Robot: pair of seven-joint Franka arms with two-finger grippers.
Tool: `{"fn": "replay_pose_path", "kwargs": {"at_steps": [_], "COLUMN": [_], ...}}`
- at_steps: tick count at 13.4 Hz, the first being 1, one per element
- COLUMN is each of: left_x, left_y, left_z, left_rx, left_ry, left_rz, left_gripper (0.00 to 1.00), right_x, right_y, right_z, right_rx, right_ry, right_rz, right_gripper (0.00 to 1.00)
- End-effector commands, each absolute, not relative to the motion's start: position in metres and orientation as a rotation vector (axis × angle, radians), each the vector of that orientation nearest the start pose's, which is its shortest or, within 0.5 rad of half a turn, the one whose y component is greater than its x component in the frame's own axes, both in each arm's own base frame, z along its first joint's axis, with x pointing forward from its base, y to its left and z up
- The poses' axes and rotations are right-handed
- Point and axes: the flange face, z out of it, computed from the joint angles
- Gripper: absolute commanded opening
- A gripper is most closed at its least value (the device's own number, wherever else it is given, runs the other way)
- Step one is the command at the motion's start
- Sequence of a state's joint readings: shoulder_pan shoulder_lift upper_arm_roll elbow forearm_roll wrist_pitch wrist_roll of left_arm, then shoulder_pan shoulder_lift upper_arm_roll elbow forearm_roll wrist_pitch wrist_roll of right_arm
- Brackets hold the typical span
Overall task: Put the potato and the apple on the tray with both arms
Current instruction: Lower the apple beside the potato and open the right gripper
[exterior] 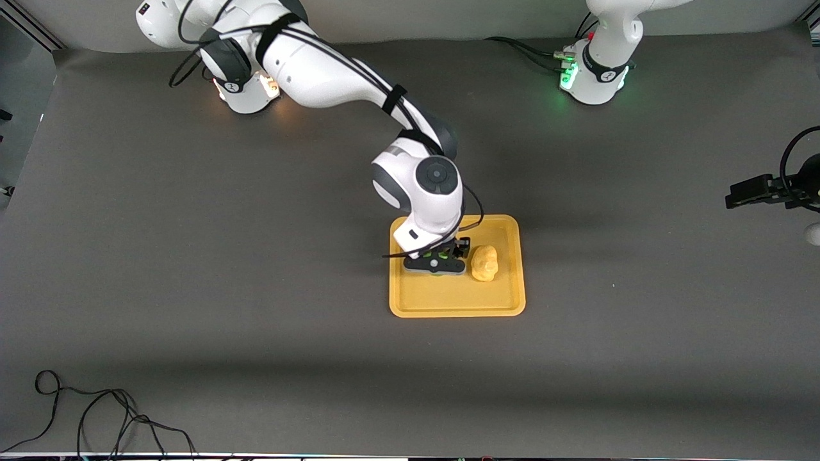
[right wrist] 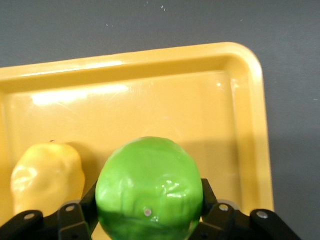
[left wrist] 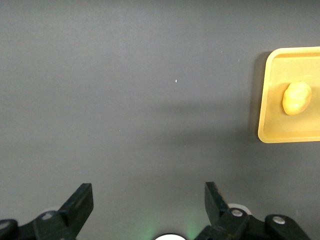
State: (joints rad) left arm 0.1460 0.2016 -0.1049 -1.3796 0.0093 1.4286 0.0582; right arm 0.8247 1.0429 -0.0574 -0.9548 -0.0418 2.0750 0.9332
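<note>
Front view: the potato (exterior: 483,263) is already lying on the tray (exterior: 456,306), and the right tool (exterior: 435,264) is hovering low over the tray just beside it. Left wrist view: the left tool (left wrist: 148,210) is waiting released above bare surface (left wrist: 125,100). Right wrist view: the right tool is clenching the apple (right wrist: 149,187) over the tray; only its release seems left.

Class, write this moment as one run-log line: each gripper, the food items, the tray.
right gripper: shut on apple, over tray | left gripper: open, waiting over bare table | potato: on tray
</note>
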Motion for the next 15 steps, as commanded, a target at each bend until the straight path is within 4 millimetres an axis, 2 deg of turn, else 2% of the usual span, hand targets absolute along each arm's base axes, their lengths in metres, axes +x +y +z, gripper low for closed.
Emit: {"fn": "replay_pose_path", "kwargs": {"at_steps": [1,2,7,8,9,12,13,14,15], "left_x": [0.599,0.6,0.6,0.6,0.6,0.599,0.599,0.6,0.6], "left_y": [0.031,0.031,0.03,0.03,0.031,0.032,0.032,0.032,0.032], "left_z": [0.587,0.587,0.588,0.588,0.588,0.589,0.589,0.589,0.59], "left_rx": [-3.142,-3.142,-3.142,-3.142,-3.142,-3.142,-3.142,-3.141,-3.141], "left_ry": [0.045,0.045,0.048,0.048,0.045,0.045,0.045,0.045,0.045], "left_rz": [0.218,0.218,0.208,0.208,0.208,0.21,0.21,0.208,0.206], "left_gripper": [0.99,0.99,0.99,0.99,0.99,0.99,0.99,0.99,0.99], "right_x": [0.563,0.562,0.561,0.561,0.561,0.562,0.563,0.564,0.566], "right_y": [0.567,0.568,0.566,0.566,0.566,0.565,0.565,0.564,0.562], "right_z": [0.209,0.201,0.195,0.195,0.195,0.197,0.204,0.219,0.245], "right_rx": [-3.117,-3.121,-3.132,-3.131,-3.132,-3.132,-3.133,-3.134,-3.139], "right_ry": [0.199,0.193,0.186,0.191,0.193,0.193,0.193,0.192,0.201], "right_rz": [-0.207,-0.202,-0.195,-0.195,-0.194,-0.197,-0.199,-0.2,-0.2], "right_gripper": [0.37,0.37,0.38,0.49,0.99,1.0,1.0,1.0,1.0]}}
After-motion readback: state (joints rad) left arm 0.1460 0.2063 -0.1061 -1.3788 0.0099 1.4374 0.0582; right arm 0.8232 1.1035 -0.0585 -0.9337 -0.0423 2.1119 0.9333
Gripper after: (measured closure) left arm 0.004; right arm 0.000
